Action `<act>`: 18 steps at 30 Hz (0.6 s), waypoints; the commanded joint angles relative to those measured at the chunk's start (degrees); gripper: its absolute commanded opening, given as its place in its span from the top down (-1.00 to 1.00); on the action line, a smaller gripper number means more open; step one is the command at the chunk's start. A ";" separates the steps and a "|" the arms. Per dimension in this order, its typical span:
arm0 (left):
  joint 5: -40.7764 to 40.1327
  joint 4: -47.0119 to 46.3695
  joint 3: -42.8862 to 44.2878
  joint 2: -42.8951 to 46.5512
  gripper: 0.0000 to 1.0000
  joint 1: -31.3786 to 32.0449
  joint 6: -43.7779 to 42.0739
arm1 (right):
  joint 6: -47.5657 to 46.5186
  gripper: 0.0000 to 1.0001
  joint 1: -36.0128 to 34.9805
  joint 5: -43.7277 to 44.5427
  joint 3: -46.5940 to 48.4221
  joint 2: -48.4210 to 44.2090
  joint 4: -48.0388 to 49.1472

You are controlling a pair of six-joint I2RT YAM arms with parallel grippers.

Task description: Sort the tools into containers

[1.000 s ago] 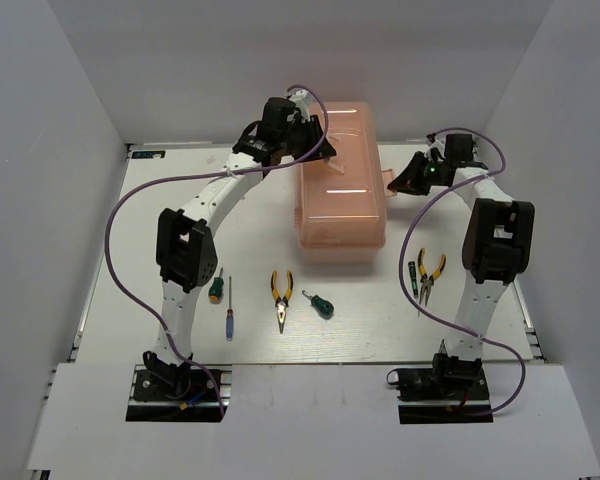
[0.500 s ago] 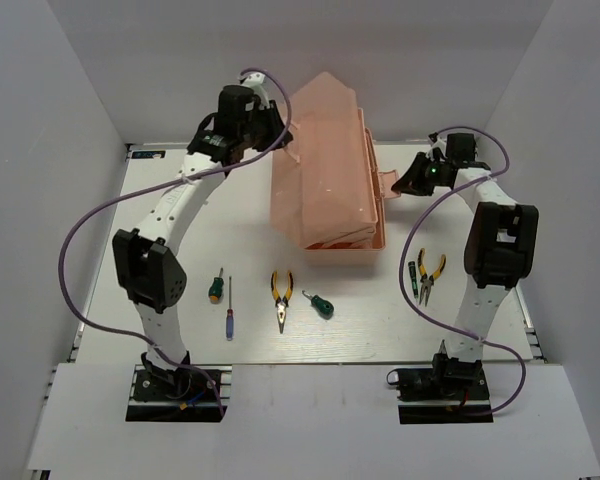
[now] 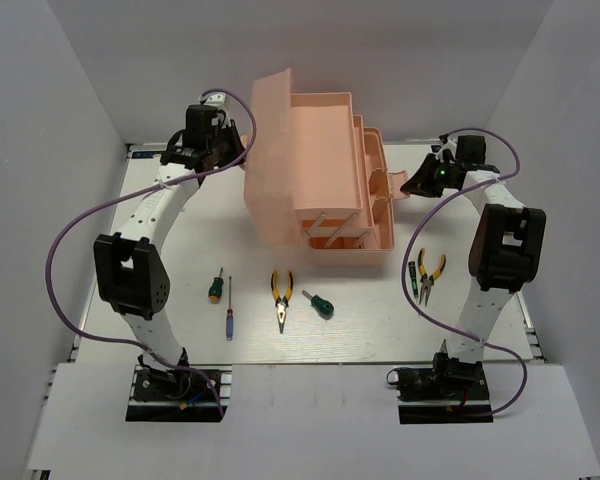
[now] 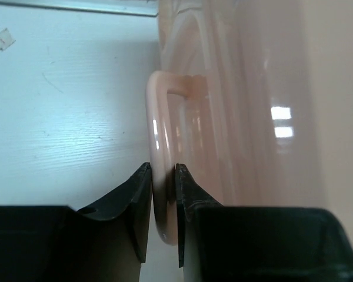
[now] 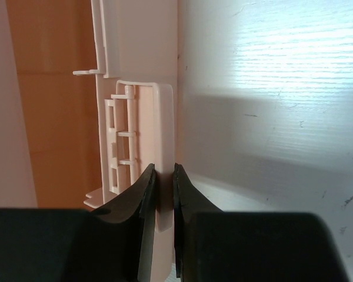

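Holding the toolbox [image 3: 325,170] open at the far middle of the table [image 3: 380,330] | your left gripper [image 4: 162,171] is clamped on the lid's handle [image 4: 157,129], lid [image 3: 265,140] upright at the box's left | your right gripper [image 5: 164,169] pinches the latch [image 5: 163,111] on its right side | pliers [image 3: 281,300] and the other tools lie nearer the bases, well apart from both grippers.
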State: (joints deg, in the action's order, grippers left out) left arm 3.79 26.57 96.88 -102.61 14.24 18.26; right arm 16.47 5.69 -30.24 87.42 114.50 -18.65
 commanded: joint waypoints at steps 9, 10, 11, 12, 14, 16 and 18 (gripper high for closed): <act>-6.51 1.29 -1.78 -2.69 1.00 -4.57 -5.69 | -4.34 1.00 2.83 7.21 -2.16 -2.52 1.51; -6.52 1.90 -2.39 -3.38 0.94 -4.57 -6.22 | -4.43 1.00 2.83 7.30 -2.16 -2.44 1.43; -7.21 1.91 -3.09 -3.39 0.81 -5.44 -6.22 | -4.52 1.00 2.92 7.39 -2.16 -2.70 1.52; -7.22 1.91 -3.10 -3.39 0.46 -6.32 -6.22 | -4.60 1.00 2.92 7.13 -2.25 -2.96 1.26; -7.22 1.38 -5.29 -3.39 0.17 -7.29 -6.22 | -4.69 1.00 3.09 7.12 -2.43 -2.88 1.43; -7.22 0.60 -7.13 -2.69 -0.25 -8.09 -6.22 | -4.95 1.00 3.18 7.12 -2.60 -2.88 1.43; -6.69 0.06 -7.67 -1.11 -0.46 -9.57 -6.22 | -4.95 1.00 3.10 7.04 -2.60 -2.79 1.52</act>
State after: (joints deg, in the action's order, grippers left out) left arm 5.28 25.63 90.26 -105.12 8.08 15.46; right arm 14.96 6.11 -29.98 86.28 113.69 -17.58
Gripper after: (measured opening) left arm 0.706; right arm 0.171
